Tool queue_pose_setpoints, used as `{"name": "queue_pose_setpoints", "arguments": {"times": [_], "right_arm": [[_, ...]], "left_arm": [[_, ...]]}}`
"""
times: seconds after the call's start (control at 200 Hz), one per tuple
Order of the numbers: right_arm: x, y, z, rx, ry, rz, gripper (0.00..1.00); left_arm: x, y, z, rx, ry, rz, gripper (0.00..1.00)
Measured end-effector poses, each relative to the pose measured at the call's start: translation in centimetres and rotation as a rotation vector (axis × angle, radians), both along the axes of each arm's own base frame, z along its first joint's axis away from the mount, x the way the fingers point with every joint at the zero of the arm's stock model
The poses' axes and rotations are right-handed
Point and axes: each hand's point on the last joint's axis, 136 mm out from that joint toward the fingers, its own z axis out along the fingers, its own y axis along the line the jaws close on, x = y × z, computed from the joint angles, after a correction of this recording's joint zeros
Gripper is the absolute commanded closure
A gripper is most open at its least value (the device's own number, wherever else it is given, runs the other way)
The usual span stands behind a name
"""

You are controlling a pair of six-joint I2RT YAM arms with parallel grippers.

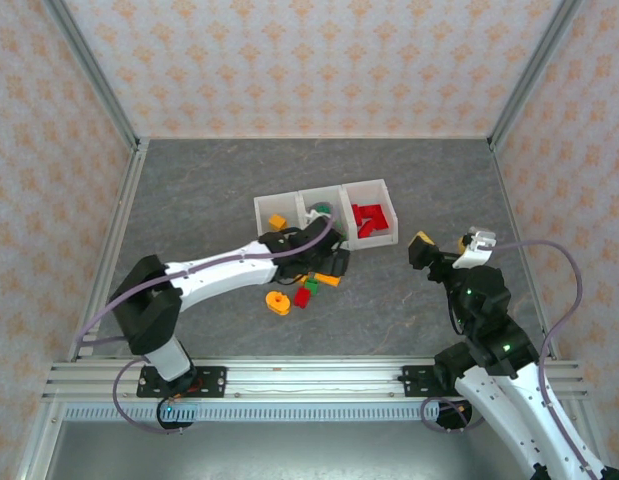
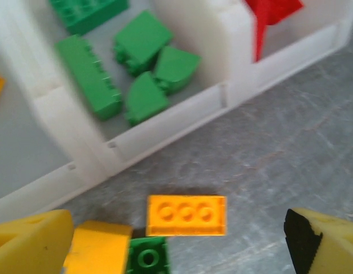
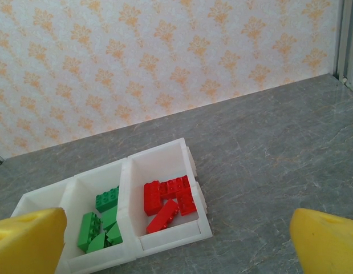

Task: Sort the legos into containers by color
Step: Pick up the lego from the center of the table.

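I am running left gripper and right gripper fingers apart; closing on orange brick is risking snagging adjacent green brick.

Three bins stood joined: left held one orange brick, middle five green bricks, right about four red bricks. Loose lay two orange pieces, one green piece, one red piece, one ring.
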Motion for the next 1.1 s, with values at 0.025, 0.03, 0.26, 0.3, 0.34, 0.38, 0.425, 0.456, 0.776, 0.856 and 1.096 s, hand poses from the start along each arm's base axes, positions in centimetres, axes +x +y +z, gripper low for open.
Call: {"name": "queue_pose_setpoints", "arguments": {"times": [0.025,0.03,0.26,0.3,0.34,0.38,0.425,0.456,0.776,0.856,1.096], "right_arm": [[0.0,0.0,0.0,0.0,0.0,0.0,0.0],[0.0,0.0,0.0,0.0,0.0,0.0,0.0],[0.0,0.0,0.0,0.0,0.001,0.0,0.0],[0.0,0.0,0.0,0.0,0.001,0.0,0.0],[0.0,0.0,0.0,0.0,0.001,0.0,0.0],[0.0,0.0,0.0,0.0,0.001,0.0,0.0],[0.0,0.0,0.0,0.0,0.001,0.0,0.0],[0.0,0.0,0.0,0.0,0.001,0.0,0.0],[0.0,0.0,0.0,0.0,0.001,0.0,0.0],[0.0,0.0,0.0,0.0,0.001,0.0,0.0],[0.0,0.0,0.0,0.0,0.001,0.0,0.0]], "left_arm": [[-0.1,-0.7,-0.1,0.007,0.001,-0.016,0.08],[-0.1,-0.8,-0.1,0.008,0.001,-0.018,0.08],[-0.7,-4.3,-4.9,0.151,0.066,-0.09,0.12],[-0.8,-4.2,-5.9,0.179,0.082,-0.088,0.12],[-0.9,-3.8,-6.7,0.209,0.093,-0.083,0.11],[-1.0,-3.4,-7.2,0.234,0.1,-0.078,0.1],[-1.0,-3.0,-7.3,0.253,0.103,-0.069,0.09],[-1.0,-2.7,-7.3,0.263,0.1,-0.063,0.09],[0.1,-1.3,-7.7,0.27,0.113,0.003,0.16],[0.1,-1.2,-8.4,0.276,0.125,0.012,0.19],[0.0,-0.7,-9.8,0.278,0.151,0.042,0.21]]}}
